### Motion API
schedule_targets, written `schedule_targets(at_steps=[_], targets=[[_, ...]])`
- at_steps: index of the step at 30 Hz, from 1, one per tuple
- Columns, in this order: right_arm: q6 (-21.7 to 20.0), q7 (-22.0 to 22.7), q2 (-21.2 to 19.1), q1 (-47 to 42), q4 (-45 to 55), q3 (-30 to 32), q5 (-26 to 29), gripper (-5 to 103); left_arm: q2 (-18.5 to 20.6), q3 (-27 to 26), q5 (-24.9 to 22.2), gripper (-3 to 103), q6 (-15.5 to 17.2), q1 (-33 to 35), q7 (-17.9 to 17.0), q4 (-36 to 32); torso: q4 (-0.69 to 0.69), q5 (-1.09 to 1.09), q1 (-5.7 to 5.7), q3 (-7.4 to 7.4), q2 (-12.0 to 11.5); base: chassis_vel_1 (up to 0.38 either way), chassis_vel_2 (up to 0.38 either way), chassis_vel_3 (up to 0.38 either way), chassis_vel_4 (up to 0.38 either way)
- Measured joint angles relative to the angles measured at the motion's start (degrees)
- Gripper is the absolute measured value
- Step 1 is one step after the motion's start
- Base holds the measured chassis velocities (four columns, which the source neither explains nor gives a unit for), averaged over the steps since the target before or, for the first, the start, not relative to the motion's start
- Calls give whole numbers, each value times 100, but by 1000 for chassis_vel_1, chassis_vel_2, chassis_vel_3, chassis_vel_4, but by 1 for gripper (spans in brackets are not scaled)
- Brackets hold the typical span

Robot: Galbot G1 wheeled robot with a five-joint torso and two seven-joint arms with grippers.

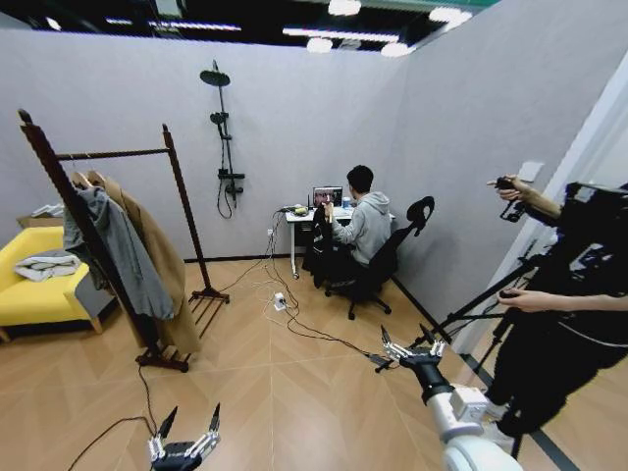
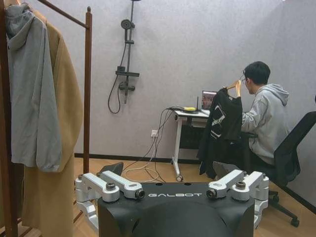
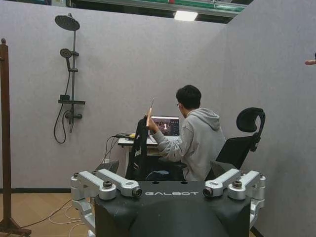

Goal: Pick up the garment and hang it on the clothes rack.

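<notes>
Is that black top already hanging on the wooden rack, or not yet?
Not yet. The black top hangs on a hanger held up by the seated person at the desk, away from the clothes rack.

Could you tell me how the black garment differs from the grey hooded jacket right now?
The black garment is dark with a white print; the grey hooded jacket is pale and plain. The garment hangs on a wooden hanger held up by the seated person at the desk; the jacket hangs on the clothes rack, over a tan coat. Both hang freely.
</notes>
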Motion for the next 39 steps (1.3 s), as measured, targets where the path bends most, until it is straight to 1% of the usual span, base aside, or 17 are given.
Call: schedule_targets(at_steps=[26, 29, 31, 33, 39], targets=[[18, 48, 0, -34, -6, -22, 6, 100, 0, 0, 0, 100, 0, 0, 0, 0, 0, 0, 0, 0, 0, 0, 0, 0, 0], [-21, 60, -2, -53, -2, 0, 81, 100, 0, 0, 0, 100, 0, 0, 0, 0, 0, 0, 0, 0, 0, 0, 0, 0, 0], [-27, 7, -10, -75, 6, 22, 116, 100, 0, 0, 0, 100, 0, 0, 0, 0, 0, 0, 0, 0, 0, 0, 0, 0, 0], [7, -208, -20, -135, 8, 71, 141, 100, 0, 0, 0, 100, 0, 0, 0, 0, -1, 0, 0, 0, 0, 0, 0, 0, 0], [62, -251, 1, -134, -41, 35, 145, 100, 0, 0, 0, 100, 0, 0, 0, 0, 1, 1, -2, -1, 2, -22, 19, 20, -21]])
